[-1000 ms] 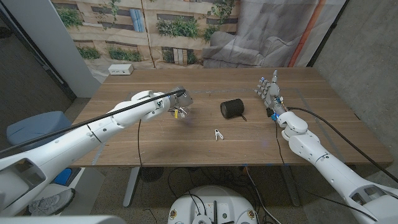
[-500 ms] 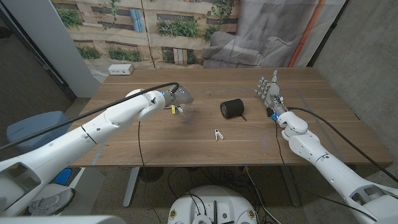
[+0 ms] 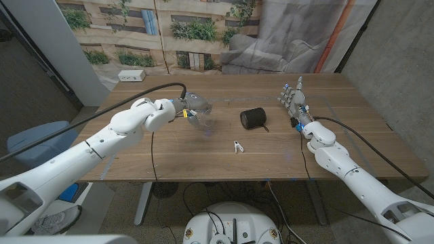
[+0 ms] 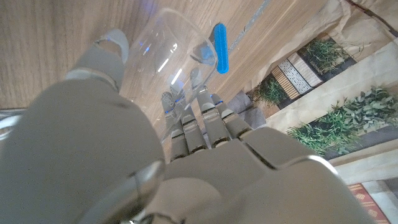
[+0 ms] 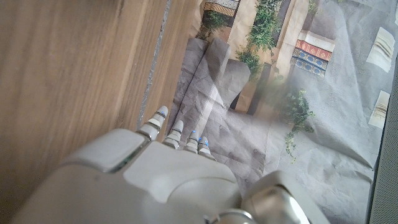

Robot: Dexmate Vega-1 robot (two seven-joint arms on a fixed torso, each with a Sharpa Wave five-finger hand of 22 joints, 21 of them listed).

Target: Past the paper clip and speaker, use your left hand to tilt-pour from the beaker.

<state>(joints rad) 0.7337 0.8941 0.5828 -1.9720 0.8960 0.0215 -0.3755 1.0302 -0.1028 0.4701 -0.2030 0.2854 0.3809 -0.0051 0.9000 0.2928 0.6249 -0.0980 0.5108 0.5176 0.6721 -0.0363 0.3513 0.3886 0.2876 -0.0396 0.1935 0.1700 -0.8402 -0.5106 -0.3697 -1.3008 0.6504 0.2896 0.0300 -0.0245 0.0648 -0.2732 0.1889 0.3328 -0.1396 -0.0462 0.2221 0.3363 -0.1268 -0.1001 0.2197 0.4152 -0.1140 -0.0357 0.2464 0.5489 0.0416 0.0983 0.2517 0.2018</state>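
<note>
My left hand (image 3: 186,106) grips a clear glass beaker (image 3: 201,116) at mid-table, lifted above the wood and tipped with its mouth down toward the right. In the left wrist view the fingers (image 4: 199,121) wrap the beaker (image 4: 166,56), whose open rim faces the tabletop. A black cylindrical speaker (image 3: 253,118) lies on its side to the right of the beaker. A small white paper clip (image 3: 237,146) sits nearer the front edge, between them. My right hand (image 3: 294,102) stands at the table's right side with fingers straight and apart, holding nothing.
A white power strip (image 3: 131,76) lies at the far left corner of the wooden table (image 3: 203,157). A blue pen-like item (image 4: 219,48) lies on the wood in the left wrist view. A printed backdrop and grey cloth hang behind the table.
My left arm has shifted slightly, rolling the wrist. The beaker has tipped further, mouth lower toward the right. My right hand has not moved.
</note>
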